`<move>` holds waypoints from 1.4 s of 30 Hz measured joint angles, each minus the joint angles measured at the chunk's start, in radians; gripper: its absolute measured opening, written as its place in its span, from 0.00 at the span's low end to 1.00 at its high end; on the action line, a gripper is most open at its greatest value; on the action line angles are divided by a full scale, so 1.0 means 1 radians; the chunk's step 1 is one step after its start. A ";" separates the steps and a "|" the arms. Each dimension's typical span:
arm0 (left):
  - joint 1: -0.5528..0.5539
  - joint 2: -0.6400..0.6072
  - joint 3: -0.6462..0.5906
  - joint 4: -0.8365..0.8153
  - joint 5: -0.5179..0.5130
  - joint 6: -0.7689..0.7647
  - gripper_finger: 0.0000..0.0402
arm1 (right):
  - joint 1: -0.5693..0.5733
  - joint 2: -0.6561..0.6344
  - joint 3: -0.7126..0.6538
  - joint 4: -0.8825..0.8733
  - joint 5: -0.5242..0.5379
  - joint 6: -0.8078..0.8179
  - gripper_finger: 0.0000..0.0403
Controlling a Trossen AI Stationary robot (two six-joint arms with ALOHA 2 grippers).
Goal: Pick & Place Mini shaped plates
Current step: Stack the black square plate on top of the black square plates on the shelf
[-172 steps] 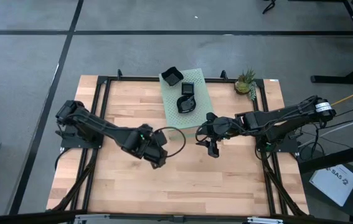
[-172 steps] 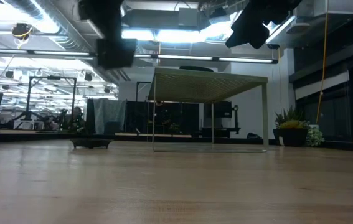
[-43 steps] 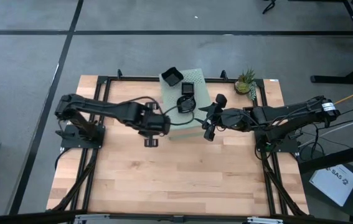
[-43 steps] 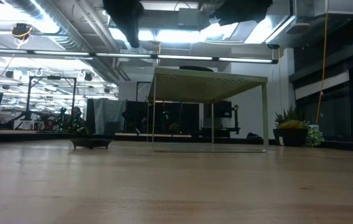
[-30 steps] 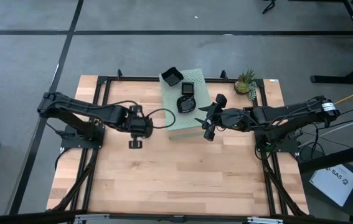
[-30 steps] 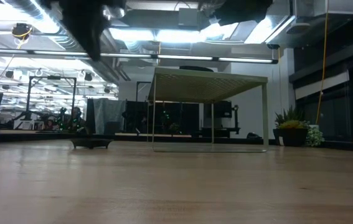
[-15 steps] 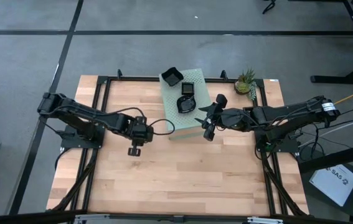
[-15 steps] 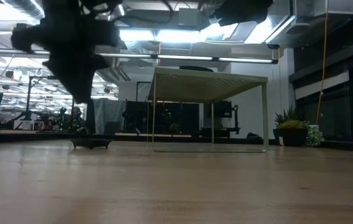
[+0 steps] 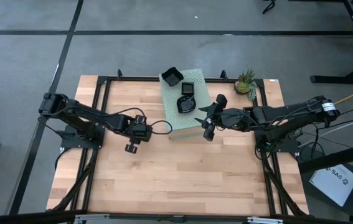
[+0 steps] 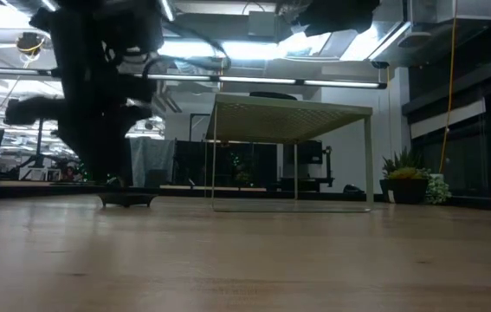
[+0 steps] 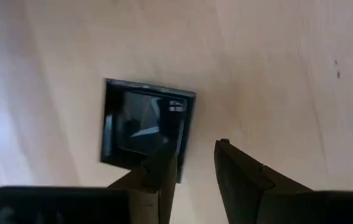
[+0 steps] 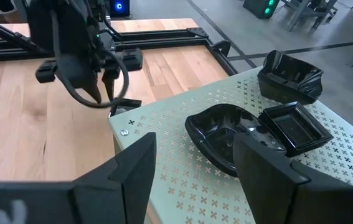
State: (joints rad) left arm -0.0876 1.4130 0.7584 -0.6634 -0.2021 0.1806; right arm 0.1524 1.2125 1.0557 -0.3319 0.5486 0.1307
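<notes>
Lowering the left hand [image 11: 192, 163], fingers narrowly apart, astride the near edge of the square plate [image 11: 144, 124] on the counter [image 9: 188, 168], then pinching squarely.

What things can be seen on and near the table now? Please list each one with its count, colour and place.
mini shaped plates on the box: three, glossy black, on top of the pale green perforated box
square plate on the table: one, black, on bare wood under the left tool
perforated box: one, pale green, table's far middle
small plant: one, green, far right corner
table: one, light wood with a black frame
left tool: one, dark, fingers apart, over the table's left half
right tool: one, dark, open, beside the box's right edge
</notes>
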 joint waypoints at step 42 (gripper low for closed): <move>0.039 0.144 -0.024 0.148 -0.194 0.121 0.21 | -0.019 0.000 0.000 0.018 0.009 -0.034 0.53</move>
State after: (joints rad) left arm -0.0488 1.5574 0.7341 -0.5150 -0.3963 0.3016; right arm 0.1337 1.2125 1.0557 -0.3138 0.5571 0.0967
